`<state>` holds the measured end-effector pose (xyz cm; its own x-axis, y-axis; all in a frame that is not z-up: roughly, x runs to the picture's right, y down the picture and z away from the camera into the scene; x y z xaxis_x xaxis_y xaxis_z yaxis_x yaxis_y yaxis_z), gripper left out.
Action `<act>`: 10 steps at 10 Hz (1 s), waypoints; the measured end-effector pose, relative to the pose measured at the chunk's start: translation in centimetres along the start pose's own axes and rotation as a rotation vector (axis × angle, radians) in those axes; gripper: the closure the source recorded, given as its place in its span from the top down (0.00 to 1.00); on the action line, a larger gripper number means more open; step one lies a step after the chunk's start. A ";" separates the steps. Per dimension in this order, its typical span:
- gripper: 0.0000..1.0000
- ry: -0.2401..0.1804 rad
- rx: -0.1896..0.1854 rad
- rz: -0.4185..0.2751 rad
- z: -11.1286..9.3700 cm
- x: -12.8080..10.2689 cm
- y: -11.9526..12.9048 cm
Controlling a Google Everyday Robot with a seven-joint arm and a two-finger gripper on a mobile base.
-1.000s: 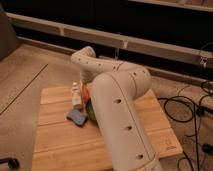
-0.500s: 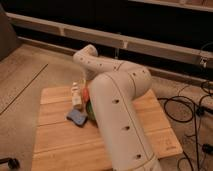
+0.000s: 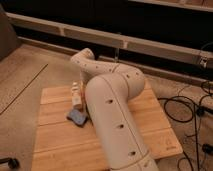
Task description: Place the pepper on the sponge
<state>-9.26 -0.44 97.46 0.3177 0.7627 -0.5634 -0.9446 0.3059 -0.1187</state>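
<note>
Camera view: hand (image 3: 76, 96) beside sponge (image 3: 77, 118) on wooden tabletop (image 3: 57, 142) (floor (image 3: 25, 75) around).

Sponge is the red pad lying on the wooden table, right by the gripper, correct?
No, the sponge is blue, not red. The camera view shows it lying on the wooden table, right by the gripper.
</note>
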 end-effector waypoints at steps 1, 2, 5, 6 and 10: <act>0.65 0.018 -0.001 0.000 0.6 0.2 0.0; 0.65 0.029 0.001 0.003 0.9 0.3 -0.1; 0.65 0.049 0.005 0.002 1.2 -0.1 -0.2; 0.65 0.054 0.002 -0.002 1.2 -0.3 0.2; 0.65 0.091 -0.033 -0.038 1.4 -0.3 3.4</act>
<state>-12.42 1.12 98.36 0.3457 0.6955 -0.6299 -0.9348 0.3136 -0.1668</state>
